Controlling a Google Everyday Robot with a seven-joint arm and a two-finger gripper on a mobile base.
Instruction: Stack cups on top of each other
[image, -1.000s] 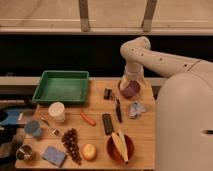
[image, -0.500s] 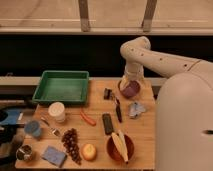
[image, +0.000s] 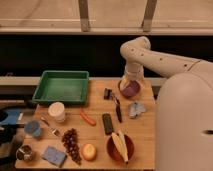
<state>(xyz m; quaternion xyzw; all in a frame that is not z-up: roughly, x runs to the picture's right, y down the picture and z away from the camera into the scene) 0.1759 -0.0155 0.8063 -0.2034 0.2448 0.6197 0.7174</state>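
Observation:
The light-blue cup (image: 33, 129) stands near the table's left edge. The small dark metal cup (image: 25, 153) sits at the front left corner, a little in front of it. Both stand apart and upright. My gripper (image: 126, 84) hangs at the back right of the table, pointing down at the purple bowl (image: 134, 91). It stands open with nothing in it, far from both cups.
A green tray (image: 62, 86) lies at the back left, with a white tub (image: 57, 111) in front of it. Mid-table hold a carrot (image: 88, 118), a black bar (image: 107, 123), a knife (image: 117, 109) and a crumpled cloth (image: 136, 109). Grapes (image: 71, 144), a blue sponge (image: 54, 155), an orange fruit (image: 89, 151) and an orange-brown bowl (image: 111, 150) line the front.

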